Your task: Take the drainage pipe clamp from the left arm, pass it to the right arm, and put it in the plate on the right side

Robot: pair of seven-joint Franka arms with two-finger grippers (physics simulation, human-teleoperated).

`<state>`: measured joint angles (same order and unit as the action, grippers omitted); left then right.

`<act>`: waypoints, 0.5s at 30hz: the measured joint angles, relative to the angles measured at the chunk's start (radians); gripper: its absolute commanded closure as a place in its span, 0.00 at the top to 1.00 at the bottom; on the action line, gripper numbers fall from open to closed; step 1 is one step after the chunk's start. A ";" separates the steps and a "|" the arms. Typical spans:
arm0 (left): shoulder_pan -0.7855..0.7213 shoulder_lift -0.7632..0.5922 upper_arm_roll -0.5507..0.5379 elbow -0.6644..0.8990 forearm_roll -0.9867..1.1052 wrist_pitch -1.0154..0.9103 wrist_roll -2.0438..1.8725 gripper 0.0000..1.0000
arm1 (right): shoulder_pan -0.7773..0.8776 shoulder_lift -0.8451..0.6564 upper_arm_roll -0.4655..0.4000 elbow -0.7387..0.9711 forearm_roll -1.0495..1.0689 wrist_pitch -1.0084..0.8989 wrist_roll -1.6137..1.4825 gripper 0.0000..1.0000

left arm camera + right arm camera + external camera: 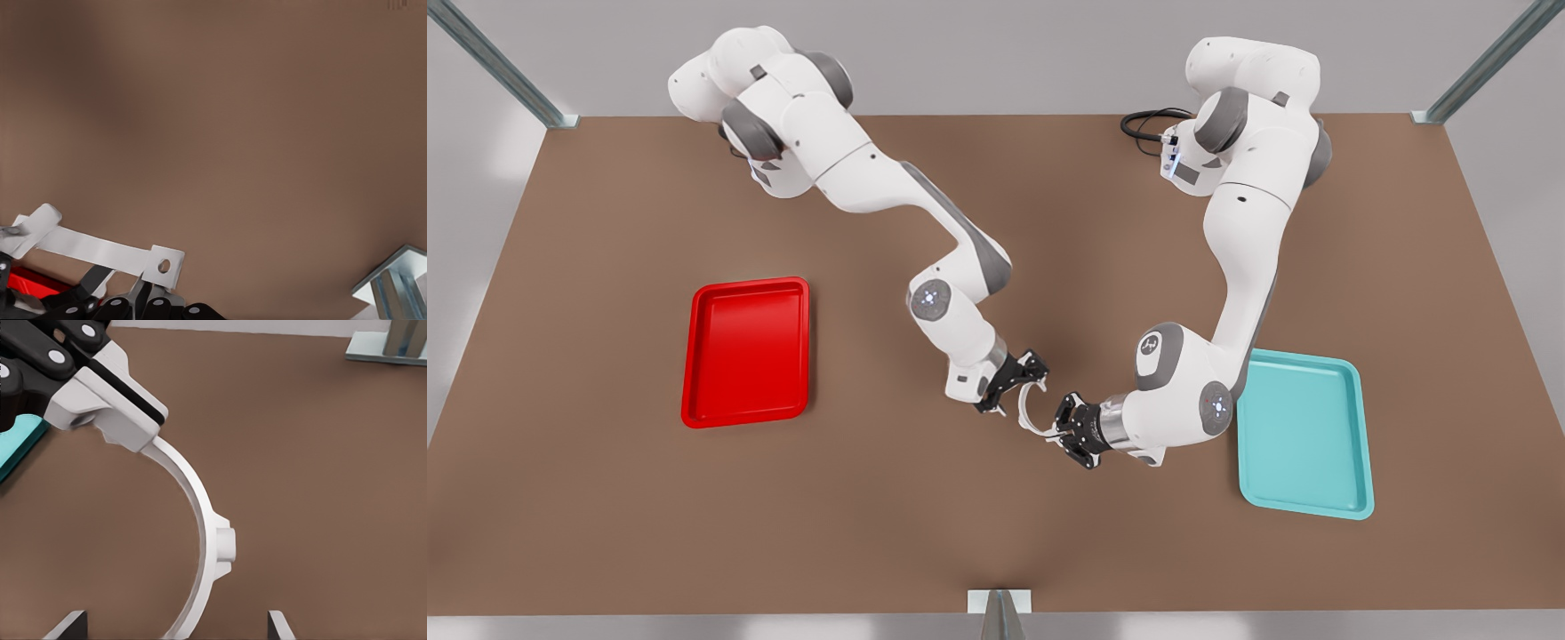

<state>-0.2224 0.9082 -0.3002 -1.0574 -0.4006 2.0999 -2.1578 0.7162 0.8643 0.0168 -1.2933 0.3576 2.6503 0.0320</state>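
The drainage pipe clamp, a thin white half-ring with flat tabs, hangs above the table's middle between both grippers. My left gripper, on the arm at the front view's right, is shut on the clamp's lower end. The right wrist view shows that left gripper pinching the clamp. My right gripper, on the arm at the front view's left, is open, and its spread fingertips straddle the strap. In the left wrist view the clamp shows a holed tab. The red plate lies at the front view's left.
A teal tray lies at the front view's right, partly under the left arm's elbow; its corner also shows in the right wrist view. A metal post stands at the table's near edge. Bare brown tabletop surrounds the grippers.
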 measured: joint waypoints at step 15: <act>0.001 -0.001 0.000 0.000 0.007 0.000 -0.043 1.00 | -0.009 0.008 -0.001 0.040 0.008 0.010 -0.020 0.21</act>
<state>-0.2217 0.9068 -0.3002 -1.0575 -0.3933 2.1001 -2.2009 0.7069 0.8724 0.0155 -1.2531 0.3657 2.6607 0.0118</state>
